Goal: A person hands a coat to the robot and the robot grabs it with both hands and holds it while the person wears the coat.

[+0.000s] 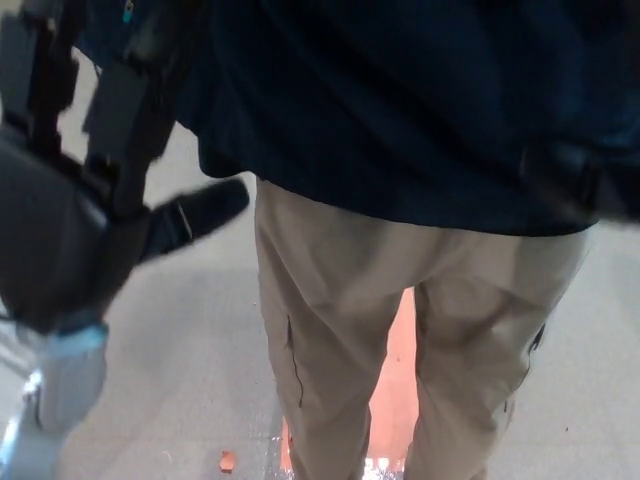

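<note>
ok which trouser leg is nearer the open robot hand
The person's trouser leg on picture left, the one with the dark seam line: it stands closer to the left robot hand, whose thumb points toward it. The other leg is farther right.

The coat (400, 100) fills the top of the view, hanging over the person's trousers (340, 300), which stand at centre on the floor (170, 400). The left robot hand (75, 200) sits at the left, beside the coat's hem, fingers (120, 110) spread upward.
</note>
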